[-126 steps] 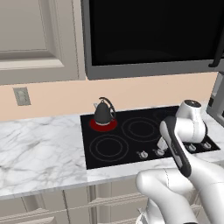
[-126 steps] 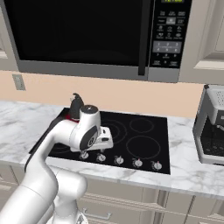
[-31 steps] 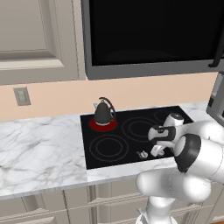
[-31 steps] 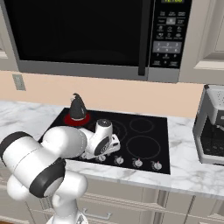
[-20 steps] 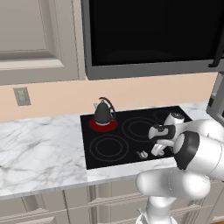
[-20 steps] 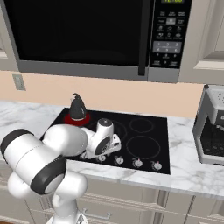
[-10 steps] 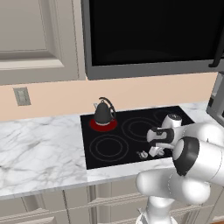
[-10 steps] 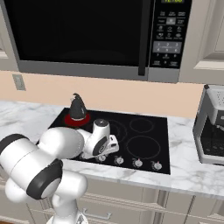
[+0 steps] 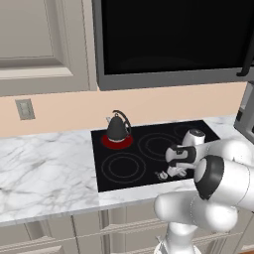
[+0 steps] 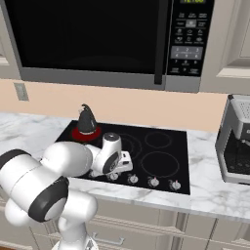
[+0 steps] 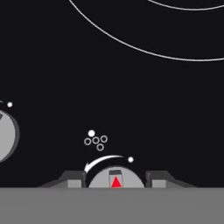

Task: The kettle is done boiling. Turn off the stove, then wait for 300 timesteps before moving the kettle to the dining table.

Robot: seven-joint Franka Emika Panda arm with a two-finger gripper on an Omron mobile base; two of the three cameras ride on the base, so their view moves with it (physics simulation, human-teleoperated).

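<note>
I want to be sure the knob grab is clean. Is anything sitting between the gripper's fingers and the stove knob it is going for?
Nothing visible. In the hand view the gripper straddles the knob with the red marker, one finger on each side, with bare black stove glass around. The kettle stands apart on the glowing rear burner.

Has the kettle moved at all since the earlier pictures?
No. The kettle sits on the red-glowing rear burner of the stove, at the same spot against the burner rings as before.
</note>
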